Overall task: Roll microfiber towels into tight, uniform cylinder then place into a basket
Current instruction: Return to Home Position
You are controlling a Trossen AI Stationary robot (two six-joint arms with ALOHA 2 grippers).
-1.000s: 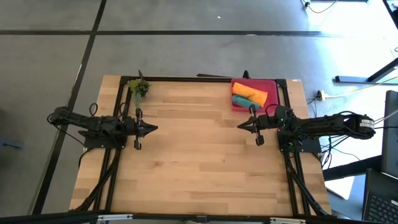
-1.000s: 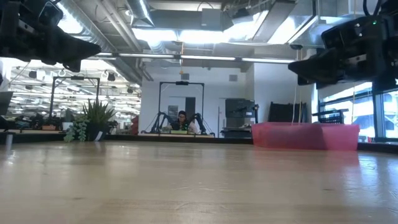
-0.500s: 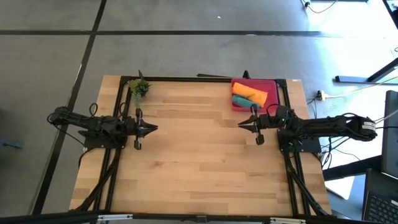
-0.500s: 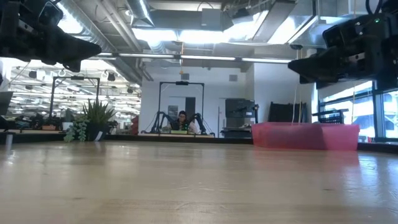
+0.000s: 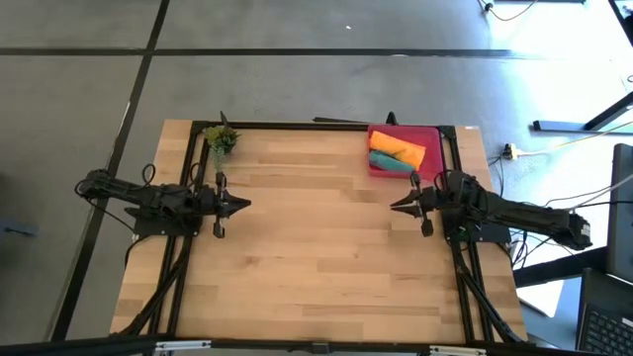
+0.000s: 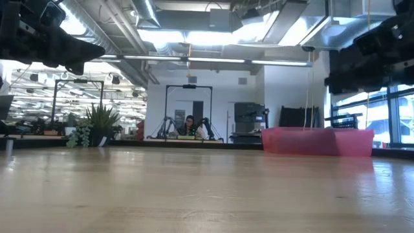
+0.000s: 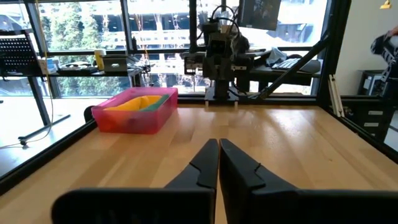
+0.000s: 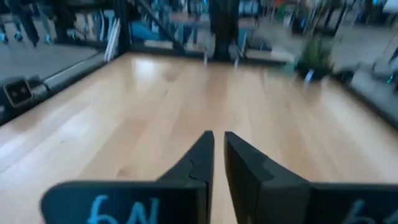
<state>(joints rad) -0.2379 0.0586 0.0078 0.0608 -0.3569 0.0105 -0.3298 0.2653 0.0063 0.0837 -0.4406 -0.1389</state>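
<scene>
Orange towel (image 5: 400,145) and teal towel (image 5: 388,159) lay rolled, side by side in basket (image 5: 428,133), teal on side nearer right gripper (image 5: 396,207). Roll tightness too small to judge. Basket sat just past right gripper, not touching, and well apart from left gripper (image 5: 247,205). Right fingers drawn nearly together, holding nothing, raised over table (image 5: 316,267). Left fingers closed, empty, raised likewise. No loose towel on table. Judged: rolling and placing done; only parking arms left.
</scene>
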